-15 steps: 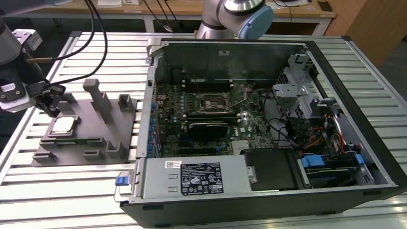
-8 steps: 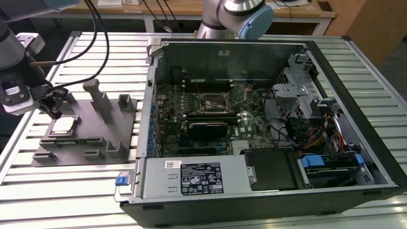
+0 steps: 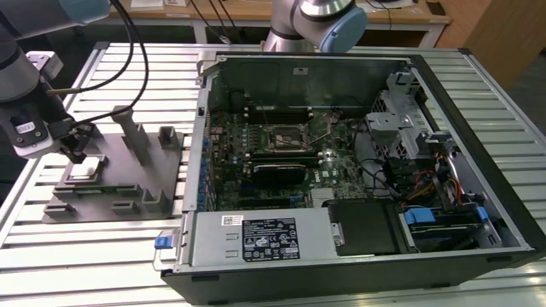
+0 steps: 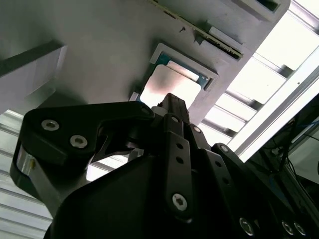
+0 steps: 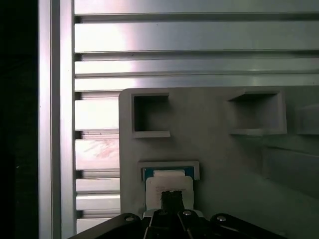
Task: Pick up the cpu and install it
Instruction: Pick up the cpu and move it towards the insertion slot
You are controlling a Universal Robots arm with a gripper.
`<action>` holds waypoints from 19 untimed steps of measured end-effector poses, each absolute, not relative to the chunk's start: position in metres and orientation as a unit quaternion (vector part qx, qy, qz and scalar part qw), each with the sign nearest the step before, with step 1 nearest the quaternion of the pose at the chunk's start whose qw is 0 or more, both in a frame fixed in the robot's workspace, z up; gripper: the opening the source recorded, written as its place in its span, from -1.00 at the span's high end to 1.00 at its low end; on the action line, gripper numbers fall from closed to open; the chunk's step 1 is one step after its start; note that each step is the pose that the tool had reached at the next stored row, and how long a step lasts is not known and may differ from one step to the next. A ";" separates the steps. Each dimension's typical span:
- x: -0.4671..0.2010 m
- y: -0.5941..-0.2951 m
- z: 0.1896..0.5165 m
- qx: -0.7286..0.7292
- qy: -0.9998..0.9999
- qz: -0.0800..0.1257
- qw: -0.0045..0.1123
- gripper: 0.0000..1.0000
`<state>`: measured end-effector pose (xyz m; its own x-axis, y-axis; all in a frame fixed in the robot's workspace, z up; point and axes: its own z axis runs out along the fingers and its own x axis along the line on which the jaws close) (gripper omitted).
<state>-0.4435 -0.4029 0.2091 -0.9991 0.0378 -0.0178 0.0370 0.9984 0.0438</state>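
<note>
- Right at the tip, the fingers [image 4: 170, 102] are pressed together with no gap, and they pinch nothing.
- They point down at the cpu [image 4: 173, 83], just over its pale shiny top. I cannot tell if they touch it.
- The cpu lies flat in a square pocket of the gray fixture [image 5: 224, 164], close to the middle of one edge of it.
- In both wrist views the black fingers cover the near edge of the cpu, so that part is hidden.
- Behind the fingers, the black body of the hand blocks much of the second wrist view.
- The arm [image 3: 19, 70] comes in from the exterior view's left. It bends down at the wrist, so the fingers hang straight down over the fixture.
- The arm's upper part is cut off by the edge of the exterior view. Black cables [image 3: 128, 38] loop along it.
- The fixture sits on the silver ribbed counter [image 3: 111, 70].
- Well apart, toward the exterior view's right, an open computer case [image 3: 341, 281] lies on the counter. The square socket [image 3: 284, 135] on its green board looks small and dark inside.
</note>
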 end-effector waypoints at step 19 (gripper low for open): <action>-0.442 -0.403 0.195 -0.007 1.000 0.021 0.008 0.79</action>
<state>-0.4417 -0.4029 0.1947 -0.9998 -0.0128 -0.0156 -0.0134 0.9990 0.0419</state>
